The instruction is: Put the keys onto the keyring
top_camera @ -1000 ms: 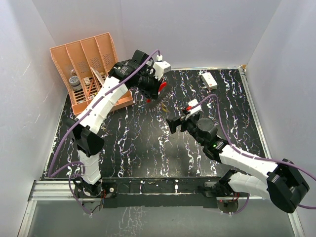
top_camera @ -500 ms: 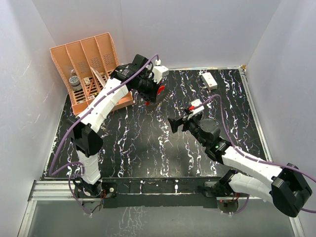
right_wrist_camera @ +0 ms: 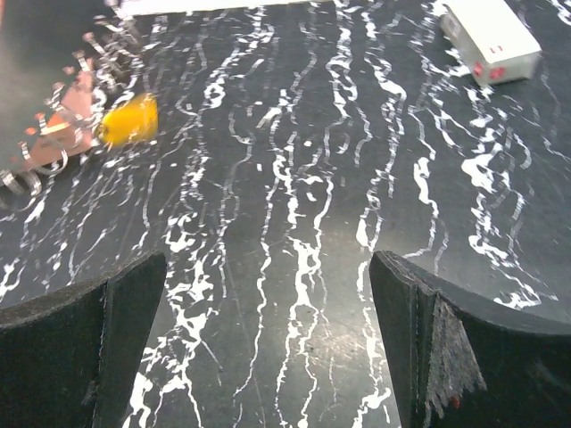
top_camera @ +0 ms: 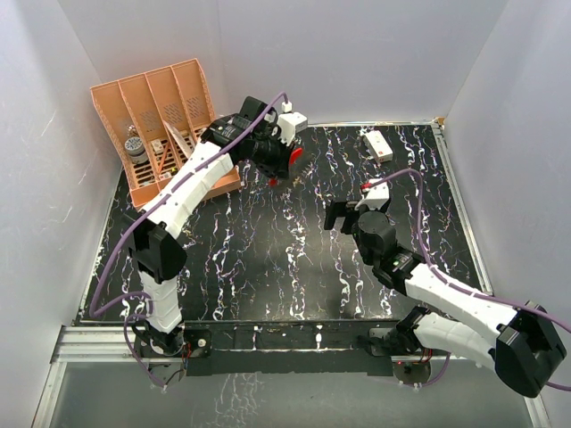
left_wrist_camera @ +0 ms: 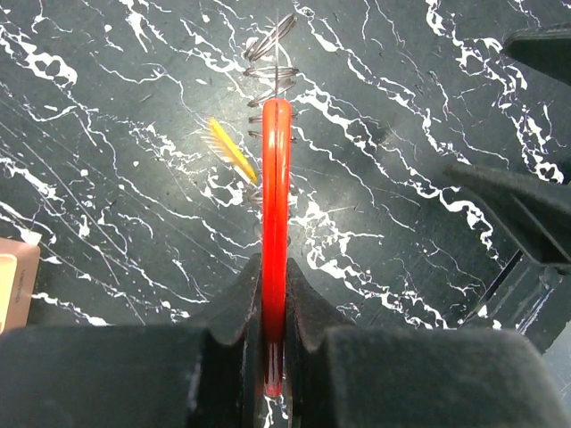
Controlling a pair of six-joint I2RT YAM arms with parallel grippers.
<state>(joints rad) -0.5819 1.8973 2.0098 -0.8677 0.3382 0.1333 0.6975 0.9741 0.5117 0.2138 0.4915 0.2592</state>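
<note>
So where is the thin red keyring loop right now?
The red keyring is pinched edge-on in the left gripper, over the far side of the black table, just right of the orange slotted rack in the top view.

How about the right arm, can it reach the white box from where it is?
Probably yes: the right gripper is open and empty, and only bare tabletop shows between it and the white box.
</note>
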